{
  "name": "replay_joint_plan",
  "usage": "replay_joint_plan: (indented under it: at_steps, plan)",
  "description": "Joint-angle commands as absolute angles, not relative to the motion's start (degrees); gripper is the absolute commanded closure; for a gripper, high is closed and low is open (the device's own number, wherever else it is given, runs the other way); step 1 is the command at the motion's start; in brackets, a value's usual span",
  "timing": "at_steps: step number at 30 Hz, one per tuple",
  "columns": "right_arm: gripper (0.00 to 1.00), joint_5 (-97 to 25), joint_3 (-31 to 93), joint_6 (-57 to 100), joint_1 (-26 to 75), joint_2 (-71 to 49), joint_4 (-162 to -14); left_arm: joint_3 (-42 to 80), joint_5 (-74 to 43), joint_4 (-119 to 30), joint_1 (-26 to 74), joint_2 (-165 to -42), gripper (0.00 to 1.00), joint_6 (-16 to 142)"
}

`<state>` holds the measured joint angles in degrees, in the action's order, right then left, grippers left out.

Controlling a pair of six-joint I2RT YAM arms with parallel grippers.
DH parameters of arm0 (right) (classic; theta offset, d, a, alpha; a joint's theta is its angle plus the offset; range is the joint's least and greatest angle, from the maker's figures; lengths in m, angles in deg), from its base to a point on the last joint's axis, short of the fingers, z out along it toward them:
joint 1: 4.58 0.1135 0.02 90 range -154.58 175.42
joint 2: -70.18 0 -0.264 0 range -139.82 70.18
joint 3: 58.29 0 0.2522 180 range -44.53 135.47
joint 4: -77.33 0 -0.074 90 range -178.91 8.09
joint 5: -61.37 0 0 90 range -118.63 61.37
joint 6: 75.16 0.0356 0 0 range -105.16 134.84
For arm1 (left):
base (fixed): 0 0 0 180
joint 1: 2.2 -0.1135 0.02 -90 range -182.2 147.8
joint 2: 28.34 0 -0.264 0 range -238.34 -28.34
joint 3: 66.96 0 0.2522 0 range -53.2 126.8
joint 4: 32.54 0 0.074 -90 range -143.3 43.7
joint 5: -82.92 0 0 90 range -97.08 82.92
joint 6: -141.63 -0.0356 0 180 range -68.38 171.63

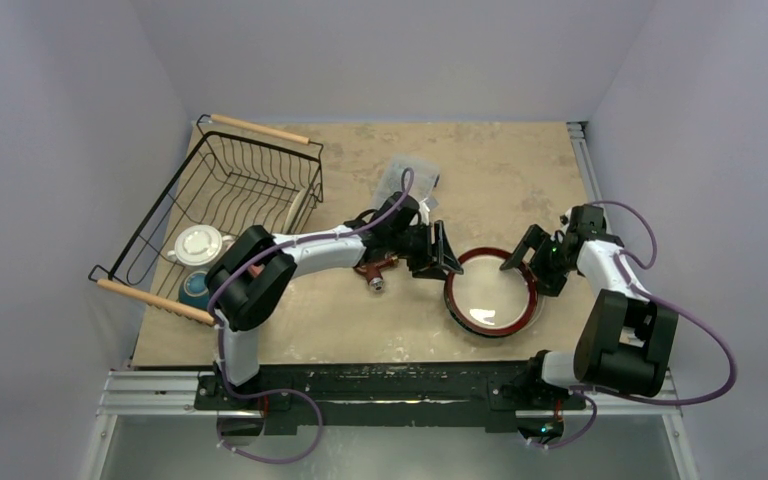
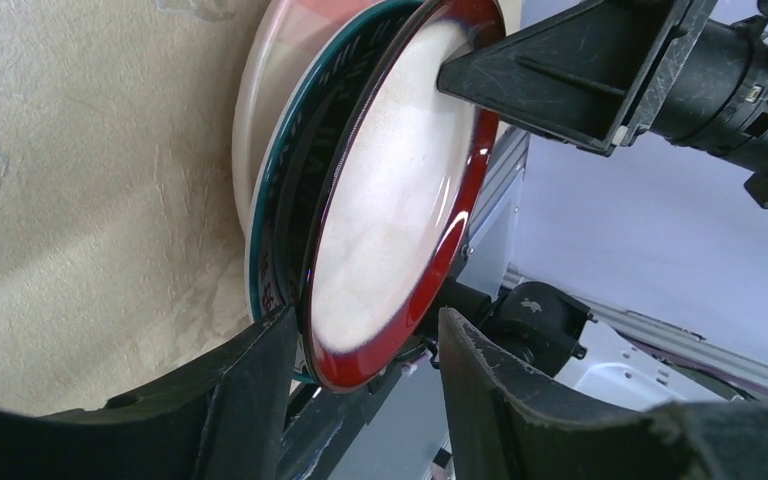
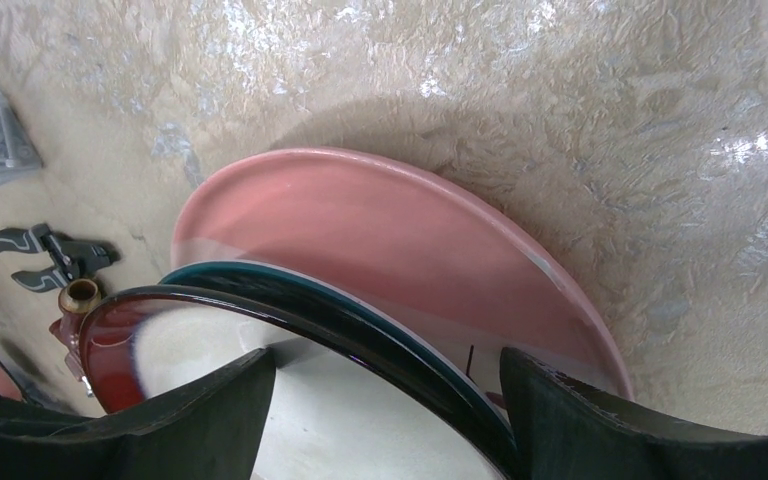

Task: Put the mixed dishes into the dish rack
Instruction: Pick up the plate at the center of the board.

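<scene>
Jaws of left tool (image 2: pixel 367 325) and right tool (image 3: pixel 385 360) stand apart, straddling opposite rims of red-rimmed plate (image 1: pixel 490 300)

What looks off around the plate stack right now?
The red-rimmed plate appears tipped, its edge lifted off the teal plate beneath, where the left gripper straddles it. A red hand tool lies close beside the stack.

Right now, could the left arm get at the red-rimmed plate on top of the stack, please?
Probably yes: the left fingers stand open on either side of the red-rimmed plate at its rim, with nothing between. The right fingers sit at the opposite edge, clear of them.
</scene>
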<state>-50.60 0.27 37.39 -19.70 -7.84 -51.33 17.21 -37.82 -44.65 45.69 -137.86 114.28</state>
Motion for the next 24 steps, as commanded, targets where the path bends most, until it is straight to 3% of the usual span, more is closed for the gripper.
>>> replay_joint_plan:
  at_steps: [1,15,24]
  plan:
    - [0.19,-53.5,0.8,37.8,-18.5,-8.9,-52.5,18.3,-42.8,-32.9,46.3,-136.9,0.49,119.2]
    - [0.22,-55.4,-0.6,40.1,-18.4,-10.0,-54.6,20.7,-48.0,-21.4,47.5,-143.6,0.45,128.9]
    - [0.25,-55.9,-1.5,40.0,-18.3,-10.0,-54.8,19.7,-47.7,-13.7,47.9,-142.2,0.51,127.7]
